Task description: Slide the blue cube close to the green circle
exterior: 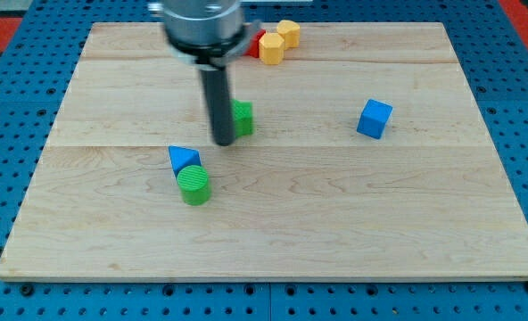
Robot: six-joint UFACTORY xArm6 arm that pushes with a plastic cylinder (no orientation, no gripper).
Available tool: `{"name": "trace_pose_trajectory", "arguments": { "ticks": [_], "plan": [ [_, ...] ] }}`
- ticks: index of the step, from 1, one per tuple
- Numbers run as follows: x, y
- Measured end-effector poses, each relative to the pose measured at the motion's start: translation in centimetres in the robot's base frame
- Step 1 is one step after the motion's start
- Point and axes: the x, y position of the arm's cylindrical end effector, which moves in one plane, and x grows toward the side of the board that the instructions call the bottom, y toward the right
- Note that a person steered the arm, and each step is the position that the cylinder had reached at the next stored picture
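The blue cube [374,119] sits toward the bench's [442,232] right edge, well apart from everything else. Going left to right: a blue triangular block [184,160] touches the green circle [193,185] left of centre; my tip [223,140] rests just beside a green block [243,118]; red [256,44] and yellow blocks [278,42] cluster at the top edge. There is no pincer, so no grip state to tell. The risk, as I judge it: sweeping rightward could drag the green block, and an off-centre push could spin the cube wide or knock the triangle.

Between the blue cube [374,119] and green circle [193,185] you have open desk [335,214]. The blue triangle [184,159] touches the circle's upper left side.
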Motion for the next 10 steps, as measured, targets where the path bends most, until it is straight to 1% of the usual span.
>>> {"name": "trace_pose_trajectory", "arguments": {
  "ticks": [1,2,3,4,5,6,7,8,9,10],
  "plan": [
    [-2.6,0.1],
    [-6.4,2.5],
    [-5.7,10.1],
    [-6.1,21.8],
    [-2.3,21.9],
    [2.2,11.5],
    [2.4,10.1],
    [-0.7,15.0],
    [-0.4,28.1],
    [4.1,20.8]
  ]
}}
